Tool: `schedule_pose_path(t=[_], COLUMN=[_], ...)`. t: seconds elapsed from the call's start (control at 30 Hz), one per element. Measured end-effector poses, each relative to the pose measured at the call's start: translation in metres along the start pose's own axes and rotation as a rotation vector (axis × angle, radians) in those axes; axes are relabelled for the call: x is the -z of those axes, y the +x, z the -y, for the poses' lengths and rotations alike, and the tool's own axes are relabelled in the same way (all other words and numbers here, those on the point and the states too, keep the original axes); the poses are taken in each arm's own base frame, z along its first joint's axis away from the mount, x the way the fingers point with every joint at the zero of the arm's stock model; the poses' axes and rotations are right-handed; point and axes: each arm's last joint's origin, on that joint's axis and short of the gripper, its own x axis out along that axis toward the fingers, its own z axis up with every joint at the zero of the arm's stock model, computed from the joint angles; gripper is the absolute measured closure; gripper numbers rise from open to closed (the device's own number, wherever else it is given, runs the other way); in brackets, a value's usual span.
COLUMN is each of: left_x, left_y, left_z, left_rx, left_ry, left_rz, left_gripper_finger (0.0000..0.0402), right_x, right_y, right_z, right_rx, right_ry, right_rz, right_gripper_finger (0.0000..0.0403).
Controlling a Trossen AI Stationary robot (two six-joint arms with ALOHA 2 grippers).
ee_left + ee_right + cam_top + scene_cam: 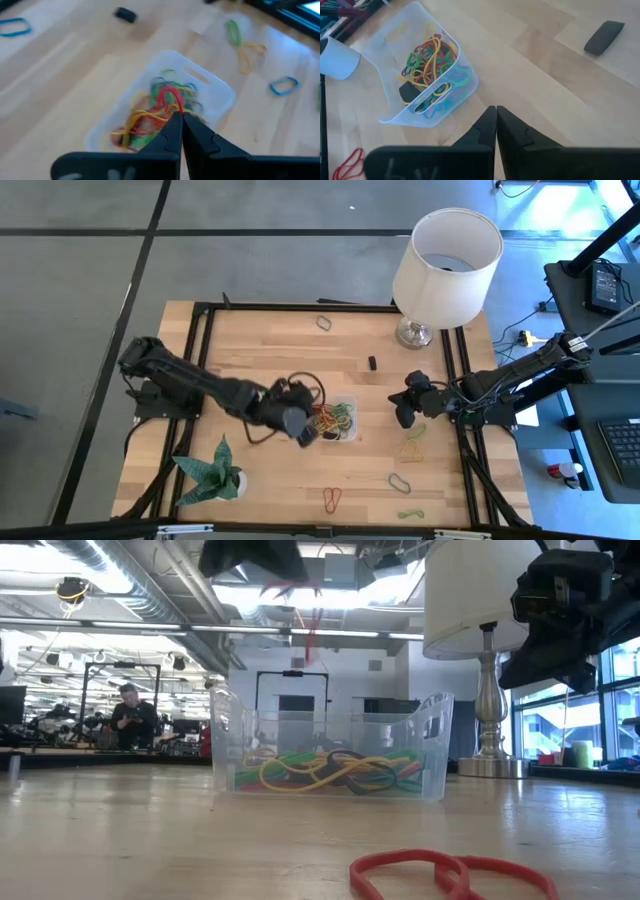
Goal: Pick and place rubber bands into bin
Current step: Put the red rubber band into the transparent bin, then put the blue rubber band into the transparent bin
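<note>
The clear bin (345,408) stands mid-table and holds a tangle of red, green and yellow rubber bands (426,56). My left gripper (178,114) hovers over the bin's near-left part (306,430), shut on a red rubber band (168,95). In the low view that band (312,628) hangs above the bin (330,745). My right gripper (496,111) is shut and holds nothing, above the table right of the bin (404,410). Loose bands lie on the wood: a red one (331,499), a green one (410,515), a yellow-green pair (415,442). My left gripper pinches the red rubber band at the top of its loop (175,106) between the two fingertips, coming from above and slanting toward the table's right. The band is lifted clear and hangs slack below the fingers, over the bands in the bin.
A white lampshade lamp (445,255) stands at the far right corner, a green folded-paper plant (215,470) at the near left. A small black block (372,363) and one more band (324,323) lie on the far half. A blue band (400,481) lies near right.
</note>
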Motion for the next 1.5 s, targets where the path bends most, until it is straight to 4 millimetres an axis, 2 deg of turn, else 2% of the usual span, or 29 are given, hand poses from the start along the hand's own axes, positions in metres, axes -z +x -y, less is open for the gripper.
schedule_pose_path(t=[0.17, 0.3, 0.5, 0.67, 0.87, 1.13, 1.5], left_x=[0.018, 0.032, 0.044, 0.042, 0.039, 0.034, 0.03], left_y=[0.006, 0.027, 0.066, 0.086, 0.094, 0.097, 0.1], left_z=[0.035, 0.046, 0.042, 0.031, 0.016, 0.01, 0.004], left_rx=[0.035, 0.002, -0.081, -0.149, -0.236, -0.254, -0.247], left_ry=[0.046, 0.043, 0.0, -0.037, -0.059, -0.104, -0.139], left_rz=[-0.031, -0.067, -0.15, -0.179, -0.228, -0.224, -0.268], left_gripper_finger=[0.04, 0.04, 0.04, 0.04, 0.0399, 0.0394, 0.0319], right_x=[0.0, 0.0, 0.0, 0.001, 0.002, 0.002, 0.002], right_y=[0.0, 0.0, 0.0, 0.0, 0.0, 0.0, 0.0], right_z=[0.0, 0.0, 0.0, -0.001, -0.001, -0.001, -0.001], right_rx=[-0.001, -0.004, -0.007, -0.026, -0.041, -0.042, -0.042], right_ry=[0.001, 0.001, 0.006, 0.006, 0.005, 0.004, -0.002], right_rz=[0.0, -0.005, -0.008, -0.036, -0.058, -0.06, -0.059], right_gripper_finger=[0.0386, 0.0386, 0.0386, 0.0386, 0.0386, 0.0386, 0.0386])
